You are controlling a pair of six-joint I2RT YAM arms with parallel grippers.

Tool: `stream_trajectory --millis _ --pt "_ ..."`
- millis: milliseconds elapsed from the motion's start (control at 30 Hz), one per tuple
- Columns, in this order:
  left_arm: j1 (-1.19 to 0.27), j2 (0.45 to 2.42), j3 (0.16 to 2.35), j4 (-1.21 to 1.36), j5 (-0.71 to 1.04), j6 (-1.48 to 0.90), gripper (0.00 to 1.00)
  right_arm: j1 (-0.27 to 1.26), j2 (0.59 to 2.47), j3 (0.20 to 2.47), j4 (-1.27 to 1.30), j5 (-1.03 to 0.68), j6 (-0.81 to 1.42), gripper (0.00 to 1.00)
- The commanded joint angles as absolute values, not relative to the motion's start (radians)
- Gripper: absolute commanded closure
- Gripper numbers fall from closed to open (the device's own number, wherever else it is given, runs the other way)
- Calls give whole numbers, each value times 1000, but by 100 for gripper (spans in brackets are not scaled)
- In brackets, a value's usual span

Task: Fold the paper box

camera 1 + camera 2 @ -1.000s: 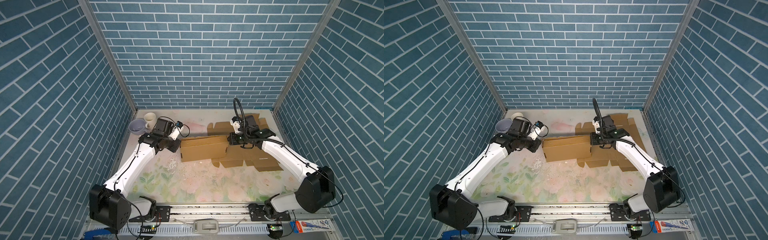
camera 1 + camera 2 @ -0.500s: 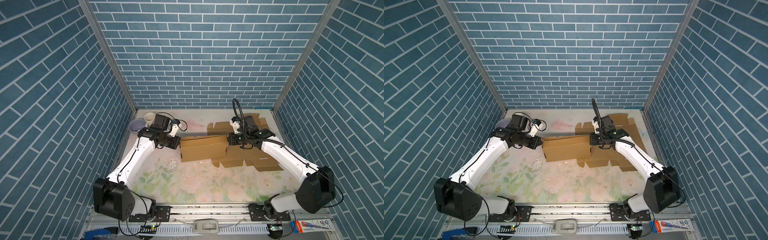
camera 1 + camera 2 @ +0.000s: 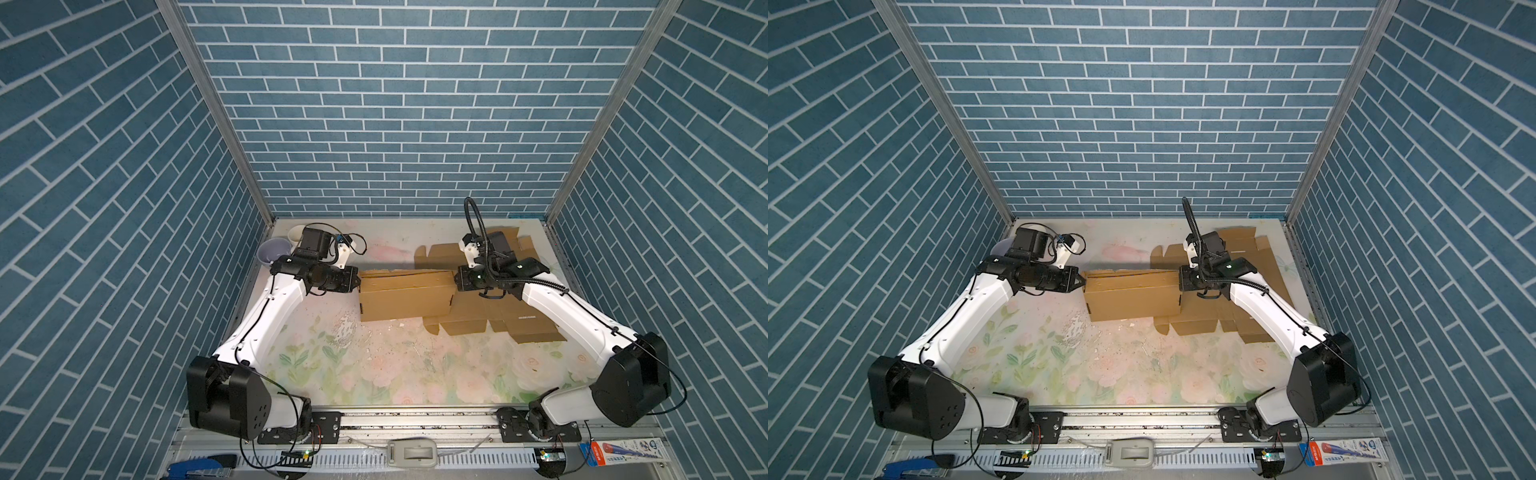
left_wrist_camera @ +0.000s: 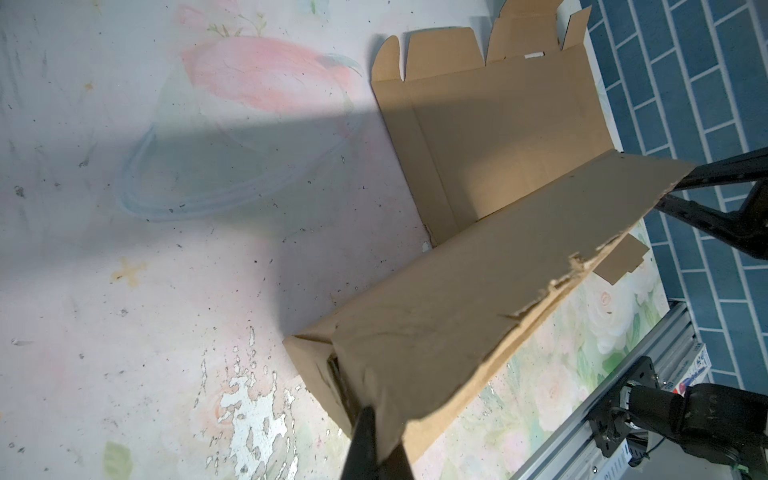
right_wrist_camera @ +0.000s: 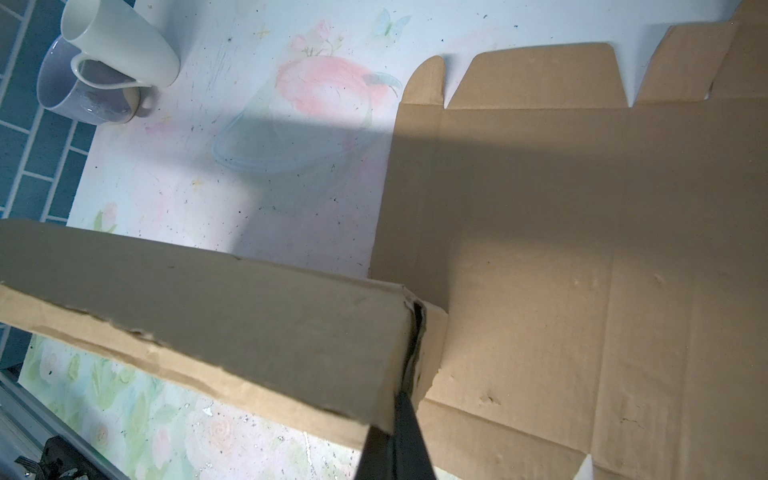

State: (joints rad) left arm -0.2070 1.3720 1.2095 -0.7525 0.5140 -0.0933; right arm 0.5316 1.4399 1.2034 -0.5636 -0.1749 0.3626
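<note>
The paper box (image 3: pixel 405 299) (image 3: pixel 1133 301) is brown cardboard. It is already folded into a long box, and a separate blank lies flat to the right. My left gripper (image 3: pixel 356 282) (image 3: pixel 1084 283) (image 4: pixel 380 432) is shut on the box's left end. At the box's right end, my right gripper (image 3: pixel 456 282) (image 3: pixel 1179 282) (image 5: pixel 392 419) is shut on the cardboard. The box's upper edge is torn and ragged.
A lilac cup (image 3: pixel 272 254) (image 5: pixel 83 95) and a white mug (image 3: pixel 296 236) (image 5: pixel 120 41) stand in the back left corner behind my left arm. Blue brick walls close in three sides. A metal rail (image 3: pixel 415 419) runs along the front.
My left arm has swung its wrist toward the far wall and now lies level at the box's left end. The box and my right arm have hardly moved.
</note>
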Motion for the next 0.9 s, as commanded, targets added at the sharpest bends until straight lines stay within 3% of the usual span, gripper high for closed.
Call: stream_trajectory --millis 0,467,733,867 --pt "-201 1386 1178 -703 550 -127 100 550 1454 1189 -654 -184 391 100" --pt "-192 1385 1101 -704 463 -100 100 552 1462 1198 -654 -191 392 100" --pt "-192 1376 1058 -656 458 -124 100 552 1456 1235 -628 -277 428 100" --pt "-192 1373 1055 -659 456 -118 100 529 1434 1269 -646 -311 393 85"
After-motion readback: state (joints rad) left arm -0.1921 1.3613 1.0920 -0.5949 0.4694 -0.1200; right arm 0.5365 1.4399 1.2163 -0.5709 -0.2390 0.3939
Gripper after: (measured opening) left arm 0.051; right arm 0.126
